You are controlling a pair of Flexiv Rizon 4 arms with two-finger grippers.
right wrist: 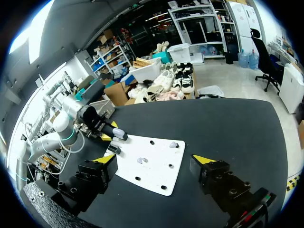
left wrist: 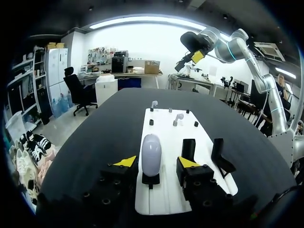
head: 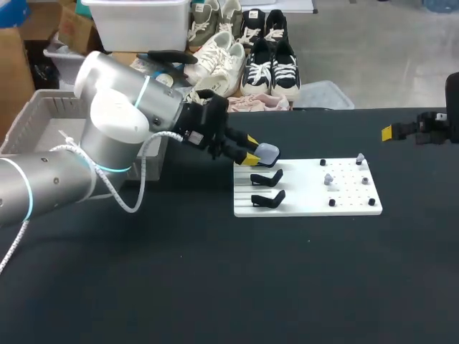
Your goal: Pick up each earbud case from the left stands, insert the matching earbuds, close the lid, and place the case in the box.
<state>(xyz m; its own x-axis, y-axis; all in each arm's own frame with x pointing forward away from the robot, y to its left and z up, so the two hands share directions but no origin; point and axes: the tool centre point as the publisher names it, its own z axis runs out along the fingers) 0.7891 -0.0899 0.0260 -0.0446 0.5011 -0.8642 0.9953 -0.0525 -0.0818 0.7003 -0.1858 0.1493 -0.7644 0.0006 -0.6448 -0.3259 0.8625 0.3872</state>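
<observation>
A pale lavender earbud case [head: 267, 151] [left wrist: 151, 153] sits closed on the farthest of three black stands at the left end of the white board [head: 308, 197]. My left gripper [head: 252, 152] [left wrist: 156, 162] straddles the case, one yellow tip on each side; small gaps show between fingers and case, so it is open. The other two stands [head: 267, 177] [head: 269, 198] are bare. Two pale earbuds [head: 328, 179] [head: 360, 158] stand on pegs at the board's right end. My right gripper [head: 393, 132] [right wrist: 153, 159] hovers wide open, off the board's far right, holding nothing.
A grey box [head: 36, 107] sits at the table's left edge, behind my left arm. Small black pegs [head: 332, 203] dot the board's right half. The black table [head: 215, 287] stretches bare in front of the board.
</observation>
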